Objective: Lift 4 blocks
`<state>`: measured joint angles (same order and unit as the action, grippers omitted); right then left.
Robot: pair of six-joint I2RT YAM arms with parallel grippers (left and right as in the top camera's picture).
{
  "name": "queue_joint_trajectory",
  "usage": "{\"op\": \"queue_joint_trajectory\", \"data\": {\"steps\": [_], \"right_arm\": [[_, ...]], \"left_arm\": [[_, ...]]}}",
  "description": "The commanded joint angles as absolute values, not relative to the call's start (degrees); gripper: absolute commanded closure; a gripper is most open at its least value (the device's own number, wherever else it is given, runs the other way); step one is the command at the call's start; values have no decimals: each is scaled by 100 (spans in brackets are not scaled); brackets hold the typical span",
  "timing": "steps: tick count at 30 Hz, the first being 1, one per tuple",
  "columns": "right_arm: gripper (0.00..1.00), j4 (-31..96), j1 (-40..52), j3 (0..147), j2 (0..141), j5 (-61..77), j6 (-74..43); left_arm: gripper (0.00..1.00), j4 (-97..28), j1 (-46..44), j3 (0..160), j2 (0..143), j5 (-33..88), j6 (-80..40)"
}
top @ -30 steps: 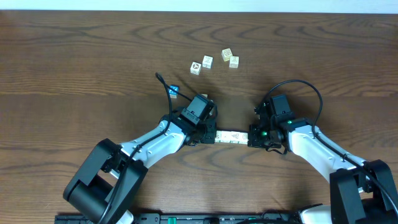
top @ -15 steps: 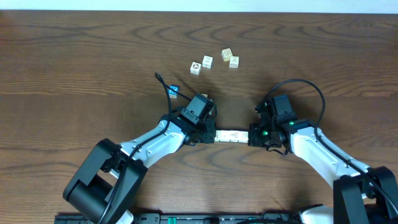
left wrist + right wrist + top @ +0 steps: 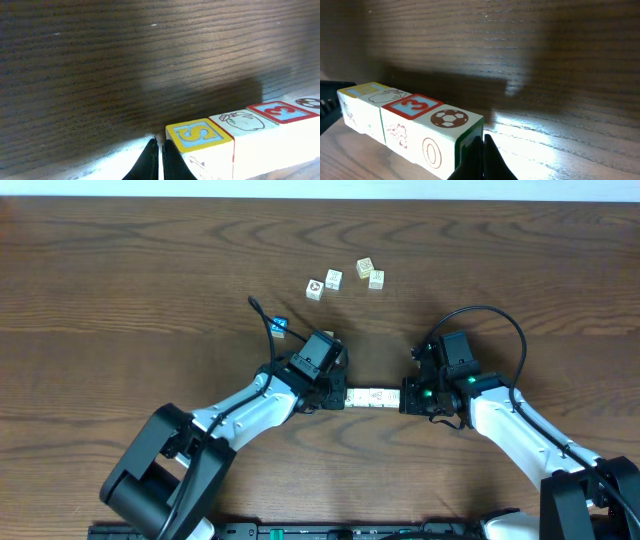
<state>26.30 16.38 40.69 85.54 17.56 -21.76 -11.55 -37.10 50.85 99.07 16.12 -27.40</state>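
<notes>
Fingertips (image 3: 149,161) of the left gripper (image 3: 156,159) are lying together with no gap between them. Their closed point is pressing on the end face of the S block (image 3: 197,137), which is closing off the left arm's end of the row of blocks (image 3: 372,397). At the row's other end the right gripper (image 3: 482,160) is doing the same, with its fingers shut tight and butting against the end of the ball block (image 3: 449,120). The 3 block (image 3: 410,107) is sitting next inward in the row, touching the ball block. All four blocks are lined up face to face between the two closed grippers. Whether the row is already hanging clear of the table (image 3: 120,280) I cannot tell.

These blocks are looking like light, stiff wood with smooth printed faces, so only end pressure and friction would be keeping the line whole. The hold belongs at the middle of each end face, squeezing straight along the row. A push off centre, or one arm rising ahead of the other, would likely be buckling the row at a joint and dropping the inner blocks.

Beyond the row, on its far side from the arms, four loose cubes (image 3: 333,279) are lying well apart from it. A blue-and-white cube (image 3: 281,327) is lying nearer, just past the left arm.
</notes>
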Motion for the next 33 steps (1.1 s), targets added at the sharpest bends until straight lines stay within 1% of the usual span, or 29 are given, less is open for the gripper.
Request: {"op": "queue_joint_trajectory", "data": {"steps": [1, 19, 33], "right_arm": [[99, 2534, 1811, 4110, 8442, 2727, -2226], [99, 2576, 1811, 4112, 8420, 2733, -2237], [99, 2593, 1809, 4119, 8420, 2812, -2517]], "left_arm": [[93, -993, -3854, 5092, 9555, 2338, -2742], [93, -993, -3854, 5092, 9531, 2338, -2744], [93, -993, -3854, 5092, 9531, 2338, -2746]]}}
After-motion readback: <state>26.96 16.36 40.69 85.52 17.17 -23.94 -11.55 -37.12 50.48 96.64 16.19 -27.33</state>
